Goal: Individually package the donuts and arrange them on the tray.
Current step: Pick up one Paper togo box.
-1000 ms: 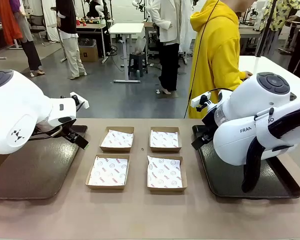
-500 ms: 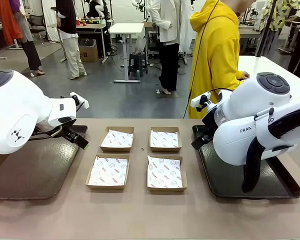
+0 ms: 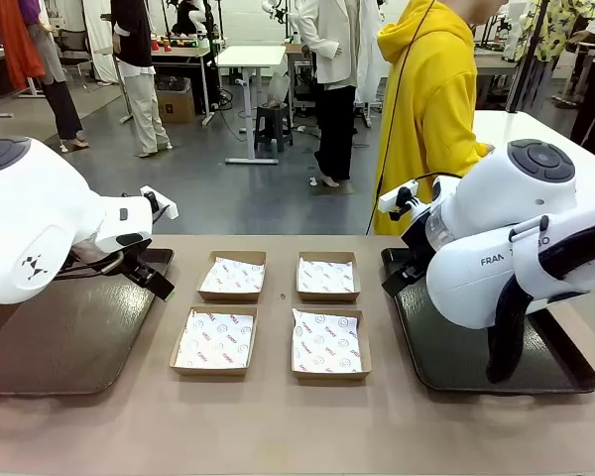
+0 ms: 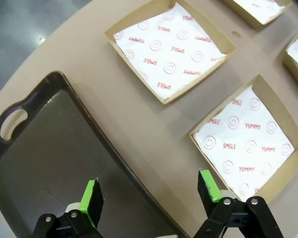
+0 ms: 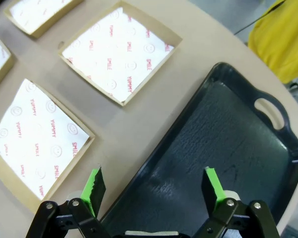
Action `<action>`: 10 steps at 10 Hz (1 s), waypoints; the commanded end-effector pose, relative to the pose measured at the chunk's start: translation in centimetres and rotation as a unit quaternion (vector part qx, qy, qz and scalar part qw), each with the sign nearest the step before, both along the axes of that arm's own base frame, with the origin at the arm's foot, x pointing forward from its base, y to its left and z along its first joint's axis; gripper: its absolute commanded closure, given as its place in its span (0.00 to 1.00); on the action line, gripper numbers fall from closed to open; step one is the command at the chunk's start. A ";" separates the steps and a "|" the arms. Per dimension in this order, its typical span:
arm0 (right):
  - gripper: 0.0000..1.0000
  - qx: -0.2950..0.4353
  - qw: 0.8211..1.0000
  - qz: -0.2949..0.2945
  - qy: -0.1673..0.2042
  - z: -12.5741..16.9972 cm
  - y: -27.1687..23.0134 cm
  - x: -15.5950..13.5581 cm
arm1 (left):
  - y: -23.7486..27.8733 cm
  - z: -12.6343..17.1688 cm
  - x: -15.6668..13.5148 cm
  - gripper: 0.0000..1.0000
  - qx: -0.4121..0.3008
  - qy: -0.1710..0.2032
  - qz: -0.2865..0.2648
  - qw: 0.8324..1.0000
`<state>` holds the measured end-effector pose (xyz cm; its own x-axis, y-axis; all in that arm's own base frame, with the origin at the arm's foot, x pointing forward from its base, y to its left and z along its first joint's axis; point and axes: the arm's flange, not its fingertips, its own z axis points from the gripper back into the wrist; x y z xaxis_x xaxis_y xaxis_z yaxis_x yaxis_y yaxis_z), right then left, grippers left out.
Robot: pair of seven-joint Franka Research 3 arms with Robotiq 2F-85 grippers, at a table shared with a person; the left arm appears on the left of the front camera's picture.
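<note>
The donuts are out of view. Four brown cardboard boxes lined with printed paper lie in two rows mid-table: far left (image 3: 232,276), far right (image 3: 328,276), near left (image 3: 215,342), near right (image 3: 325,344); all hold nothing but paper. My left gripper (image 3: 155,281) hangs open over the right edge of the left dark tray (image 3: 59,342), its green pads (image 4: 93,198) wide apart. My right gripper (image 3: 397,276) is open above the left edge of the right dark tray (image 3: 456,362), nothing between its fingers (image 5: 212,186).
A person in a yellow hoodie (image 3: 431,109) stands at the far side, behind the right arm. In the wrist views the trays (image 4: 44,148) (image 5: 213,144) are bare, with boxes (image 4: 169,47) (image 5: 120,52) beside them. The table's front strip is bare.
The right arm has shifted very slightly to the right. The left arm, boxes and trays have not moved.
</note>
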<state>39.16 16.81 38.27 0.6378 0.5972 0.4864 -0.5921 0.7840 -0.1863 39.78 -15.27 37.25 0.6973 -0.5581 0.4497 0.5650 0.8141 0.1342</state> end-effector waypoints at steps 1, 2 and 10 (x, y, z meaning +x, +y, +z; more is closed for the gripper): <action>0.00 -0.021 0.999 0.014 0.027 2.2 -0.5 -7.4 | 1.8 2.0 -7.7 0.00 0.051 0.030 -0.027 0.998; 0.00 -0.043 0.998 0.024 0.045 3.5 -1.1 -10.4 | 2.8 3.1 -10.8 0.00 0.062 0.047 -0.042 0.996; 0.00 -0.107 0.990 0.033 0.088 11.1 0.8 -12.6 | 1.6 12.2 -9.3 0.00 0.068 0.057 -0.050 0.995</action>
<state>25.15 17.26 50.28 0.6549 0.7229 0.2204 -0.6841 0.6910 -0.2335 29.42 -13.46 50.39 0.6782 -0.6760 0.2882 0.6610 0.7325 0.1629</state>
